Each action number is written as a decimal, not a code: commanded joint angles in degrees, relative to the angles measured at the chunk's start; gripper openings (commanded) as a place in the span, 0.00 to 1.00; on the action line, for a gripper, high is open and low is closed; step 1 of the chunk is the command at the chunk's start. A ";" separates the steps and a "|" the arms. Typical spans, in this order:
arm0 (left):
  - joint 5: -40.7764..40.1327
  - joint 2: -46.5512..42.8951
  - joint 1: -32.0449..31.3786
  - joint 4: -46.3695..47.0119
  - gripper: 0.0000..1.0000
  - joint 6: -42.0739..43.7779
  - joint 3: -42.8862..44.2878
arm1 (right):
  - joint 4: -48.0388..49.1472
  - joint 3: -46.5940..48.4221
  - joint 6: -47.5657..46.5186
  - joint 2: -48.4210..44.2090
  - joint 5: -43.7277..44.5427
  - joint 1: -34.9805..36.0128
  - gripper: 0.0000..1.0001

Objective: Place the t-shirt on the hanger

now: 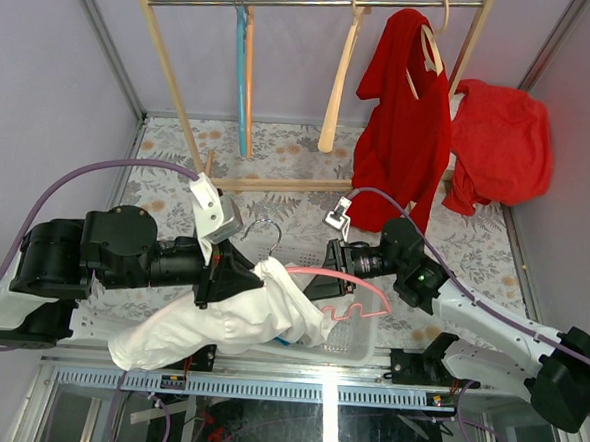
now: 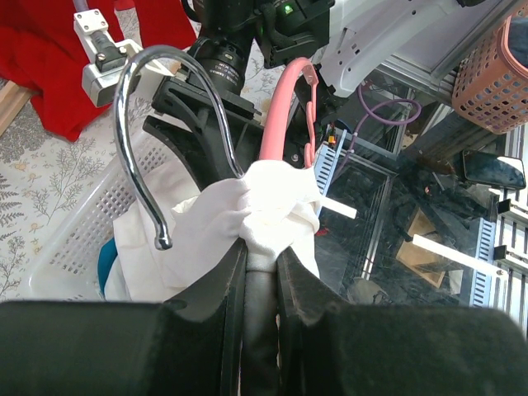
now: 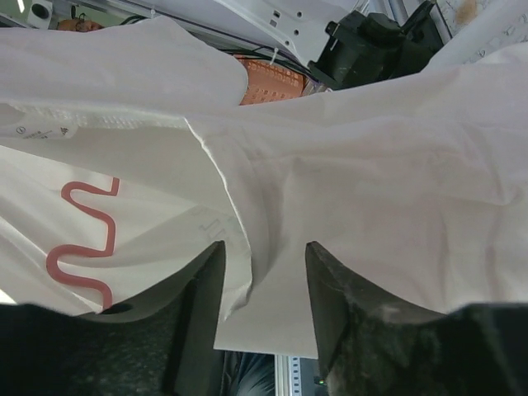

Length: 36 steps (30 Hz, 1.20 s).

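The white t-shirt (image 1: 218,327) hangs bunched from my left gripper (image 1: 247,275) and droops over the table's near edge. In the left wrist view my left gripper (image 2: 262,247) is shut on a wad of the t-shirt (image 2: 272,206), right where the hanger's metal hook (image 2: 140,124) comes out. The pale pink hanger (image 1: 342,276) sticks out to the right, one wavy arm bare. My right gripper (image 1: 335,259) is at that arm. In the right wrist view it (image 3: 264,256) is open, with a t-shirt fold (image 3: 371,165) between the fingers. The pink arm (image 3: 82,239) shows against the cloth.
A white basket (image 1: 358,340) sits under the hanger, with a blue cloth (image 2: 106,264) inside. At the back a wooden rack holds a light blue hanger (image 1: 244,78), a beige wooden hanger (image 1: 332,103) and a red garment (image 1: 406,118). Another red garment (image 1: 500,143) lies at the right.
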 commanded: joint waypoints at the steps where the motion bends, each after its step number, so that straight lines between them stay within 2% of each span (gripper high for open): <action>1: 0.69 -0.87 -0.05 5.83 0.00 1.33 -0.06 | 1.64 3.85 -0.05 0.33 -0.60 0.71 0.46; 4: -0.37 -1.91 -0.04 5.59 0.00 0.99 -0.82 | 0.95 4.20 -0.18 -0.25 -0.41 0.69 0.24; 9: -1.51 -4.21 -0.01 5.91 0.00 0.63 -2.14 | -3.33 5.48 -2.47 -1.65 0.75 0.72 0.00; 16: -2.28 -5.87 -0.04 5.80 0.00 0.17 -2.15 | -16.30 11.14 -10.46 -2.44 2.34 -0.80 0.00; 24: -4.58 -6.78 -0.07 4.88 0.00 -0.42 -1.23 | -27.23 16.27 -17.08 -4.01 1.19 -9.55 0.00; 36: -13.49 -5.41 -0.05 4.70 0.00 1.40 2.30 | -35.30 16.02 -19.80 -9.98 7.73 -9.92 0.00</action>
